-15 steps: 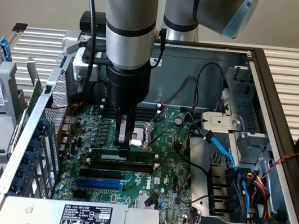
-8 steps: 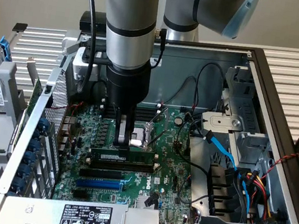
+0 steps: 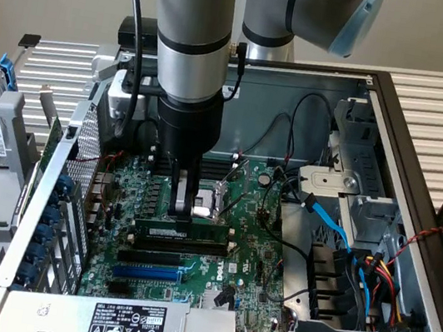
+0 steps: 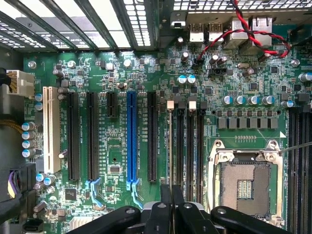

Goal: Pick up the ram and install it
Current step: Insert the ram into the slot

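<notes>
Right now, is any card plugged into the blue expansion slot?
No, the blue expansion slot stands bare along its whole length, with nothing seated in it.

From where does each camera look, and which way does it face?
Exterior view: off the arm, above the open grey metal computer case, looking down into it; the silver arm and its tool, shut on the long dark-green ram stick, show.
Wrist view: on the wrist, looking straight down at the green motherboard; the tool's black tip shows.
Both share: the motherboard, the long blue plastic slot and the square metal processor socket.
</notes>
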Tool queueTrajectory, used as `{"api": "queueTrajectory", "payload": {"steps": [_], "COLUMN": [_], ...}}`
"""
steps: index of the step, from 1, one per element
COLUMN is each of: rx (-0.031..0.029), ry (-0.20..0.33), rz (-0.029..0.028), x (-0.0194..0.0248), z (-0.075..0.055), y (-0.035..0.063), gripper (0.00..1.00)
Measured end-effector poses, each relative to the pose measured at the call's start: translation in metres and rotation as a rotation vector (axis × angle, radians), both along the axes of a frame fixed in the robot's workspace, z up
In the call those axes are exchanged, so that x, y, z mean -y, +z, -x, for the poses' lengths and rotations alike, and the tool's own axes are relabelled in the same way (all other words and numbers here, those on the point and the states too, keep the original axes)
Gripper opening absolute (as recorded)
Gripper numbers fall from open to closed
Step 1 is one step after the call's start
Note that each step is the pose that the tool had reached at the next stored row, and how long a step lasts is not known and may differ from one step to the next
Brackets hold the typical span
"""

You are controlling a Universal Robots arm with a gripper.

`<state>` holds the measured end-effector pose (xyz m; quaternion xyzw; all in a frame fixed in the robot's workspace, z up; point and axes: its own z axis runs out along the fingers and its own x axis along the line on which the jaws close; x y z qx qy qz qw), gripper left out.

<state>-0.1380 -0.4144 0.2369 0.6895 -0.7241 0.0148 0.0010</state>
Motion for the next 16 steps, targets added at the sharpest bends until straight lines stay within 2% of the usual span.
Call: {"api": "queueTrajectory", "payload": {"steps": [16], "rx": [0.0000], "ry": [0.002], "rz": [0.0001], "x": [-0.0003], "z": [0.0000], "y": [-0.0017], "gripper": [0.12]}}
